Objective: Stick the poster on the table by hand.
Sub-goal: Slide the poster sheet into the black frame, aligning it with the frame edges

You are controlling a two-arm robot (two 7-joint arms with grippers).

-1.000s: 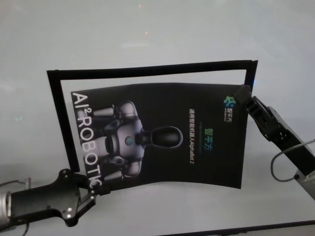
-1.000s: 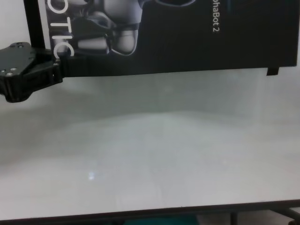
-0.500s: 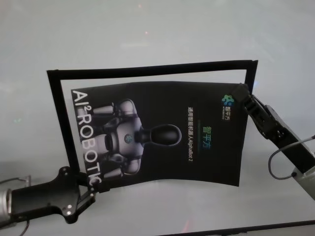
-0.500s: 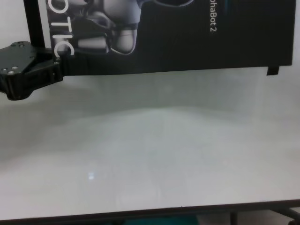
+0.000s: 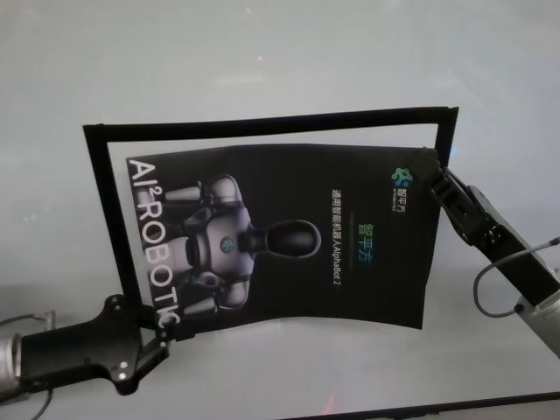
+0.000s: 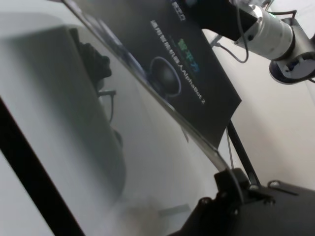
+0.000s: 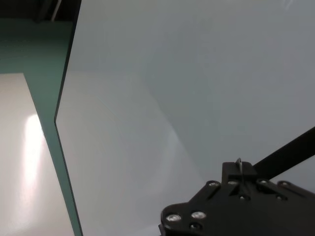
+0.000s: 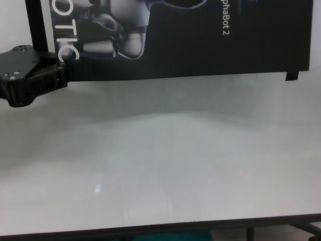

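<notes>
Poster [image 5: 289,236] over table [image 5: 262,70], btwn both pincers.

The pale desk [image 5: 280,61] carries a thin black frame [image 5: 271,125] (a far bar and two side bars), with the poster [image 5: 297,236] over it.

Left gripper [image 5: 156,337]: low at near left, forearm reaching in from the left edge, fingers [image 8: 56,75] closed on the poster's [image 5: 289,236] near-left corner. Right gripper [image 5: 429,166]: arm angled in from the right, fingers pinched on the poster's far-right corner.
</notes>
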